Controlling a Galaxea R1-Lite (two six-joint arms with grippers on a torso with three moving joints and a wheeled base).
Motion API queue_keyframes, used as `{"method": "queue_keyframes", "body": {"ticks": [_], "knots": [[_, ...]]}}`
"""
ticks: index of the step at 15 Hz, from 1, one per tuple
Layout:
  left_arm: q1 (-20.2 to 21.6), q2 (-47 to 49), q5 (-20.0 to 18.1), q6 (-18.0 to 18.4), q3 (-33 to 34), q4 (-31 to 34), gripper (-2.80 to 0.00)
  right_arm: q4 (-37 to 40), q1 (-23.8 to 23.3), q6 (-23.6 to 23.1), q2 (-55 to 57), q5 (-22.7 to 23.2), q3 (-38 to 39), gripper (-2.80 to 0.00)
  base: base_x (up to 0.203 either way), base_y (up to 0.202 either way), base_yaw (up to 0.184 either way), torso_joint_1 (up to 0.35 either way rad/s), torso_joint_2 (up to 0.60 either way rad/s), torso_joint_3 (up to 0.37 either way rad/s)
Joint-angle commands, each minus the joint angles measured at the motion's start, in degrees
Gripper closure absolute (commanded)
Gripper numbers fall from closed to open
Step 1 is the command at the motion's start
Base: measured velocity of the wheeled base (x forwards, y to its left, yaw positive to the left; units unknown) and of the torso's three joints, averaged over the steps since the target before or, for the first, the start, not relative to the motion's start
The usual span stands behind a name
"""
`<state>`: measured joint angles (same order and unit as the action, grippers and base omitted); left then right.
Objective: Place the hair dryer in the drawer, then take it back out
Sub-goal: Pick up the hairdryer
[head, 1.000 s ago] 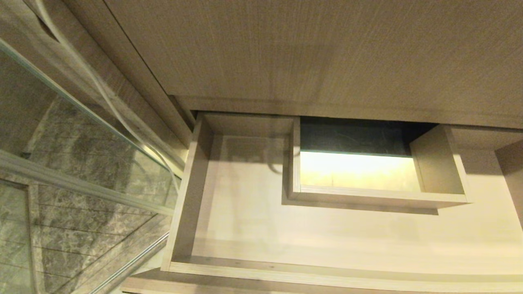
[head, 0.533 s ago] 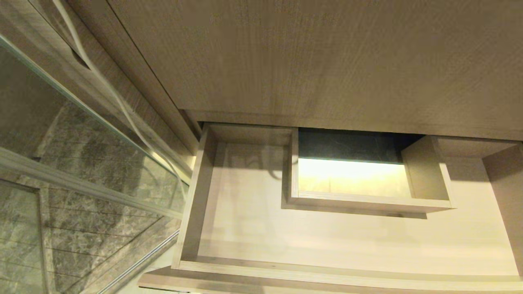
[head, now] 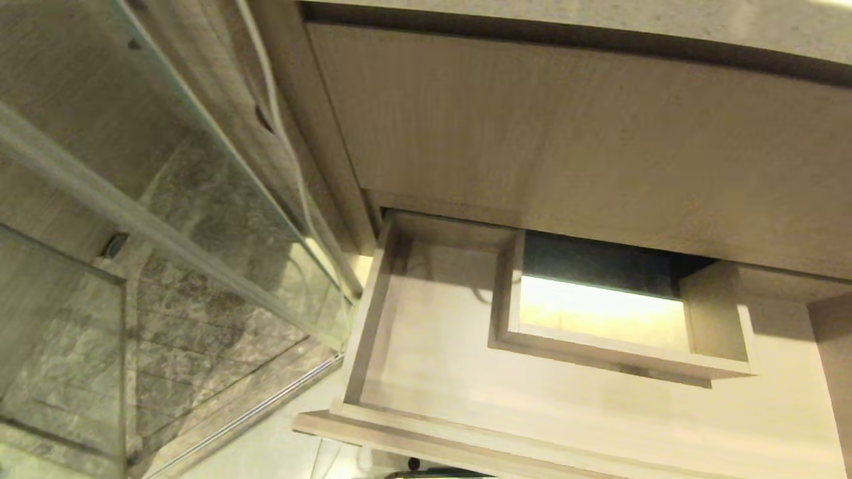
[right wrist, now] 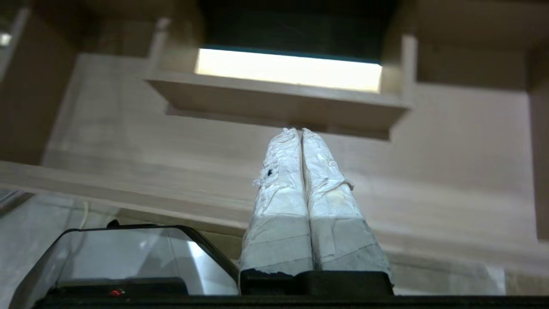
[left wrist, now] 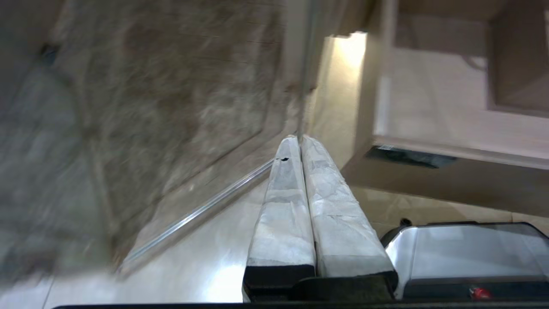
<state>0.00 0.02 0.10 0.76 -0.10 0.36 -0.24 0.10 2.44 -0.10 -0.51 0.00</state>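
Observation:
The drawer [head: 365, 332] stands pulled out below the vanity, wide, shallow and light wood-grain, with nothing lying on its floor. A boxed cut-out [head: 599, 356] sits at its back middle. The hair dryer is out of view. A thin white cord [head: 283, 140] runs down beside the cabinet's side. My left gripper [left wrist: 300, 138] is shut and empty, low beside the drawer's front corner [left wrist: 429, 148]. My right gripper [right wrist: 300, 130] is shut and empty, low before the drawer front [right wrist: 171, 189], pointing toward the cut-out [right wrist: 279, 101]. Neither gripper shows in the head view.
A taller wood-grain panel [head: 566, 146] rises above the drawer, under a countertop edge [head: 599, 20]. A glass shower partition [head: 200, 226] with marble tile behind it stands close on the left. My silver base [left wrist: 463, 253] [right wrist: 128, 257] sits just below the drawer front.
The whole head view has shifted: the camera moved, bringing the countertop edge into view. The drawer itself stayed as it was.

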Motion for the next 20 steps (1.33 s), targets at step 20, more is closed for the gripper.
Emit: {"method": "queue_keyframes", "body": {"ticks": [20], "knots": [[0.00, -0.02, -0.01, 0.21, 0.01, -0.01, 0.00, -0.11, -0.01, 0.12, 0.10, 0.07, 0.00, 0.00, 0.001, -0.004, 0.077, 0.130, -0.21, -0.100]]}}
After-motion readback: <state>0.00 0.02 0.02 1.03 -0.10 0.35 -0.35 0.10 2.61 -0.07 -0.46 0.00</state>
